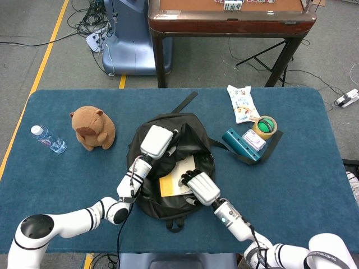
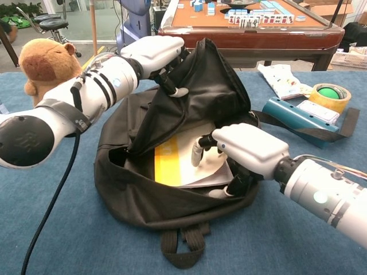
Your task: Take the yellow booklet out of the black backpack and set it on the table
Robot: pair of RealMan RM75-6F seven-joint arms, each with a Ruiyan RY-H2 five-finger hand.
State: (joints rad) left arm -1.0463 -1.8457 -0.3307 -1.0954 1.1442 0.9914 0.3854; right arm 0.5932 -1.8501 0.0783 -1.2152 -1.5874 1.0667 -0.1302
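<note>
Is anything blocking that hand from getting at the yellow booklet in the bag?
Nothing visible. The left hand holds the backpack flap up, and the right hand is already over the yellow booklet in the opening.

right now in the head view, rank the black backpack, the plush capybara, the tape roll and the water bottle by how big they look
1. black backpack, by far the largest
2. plush capybara
3. water bottle and tape roll: too close to rank; the bottle looks longer, the roll wider.
</note>
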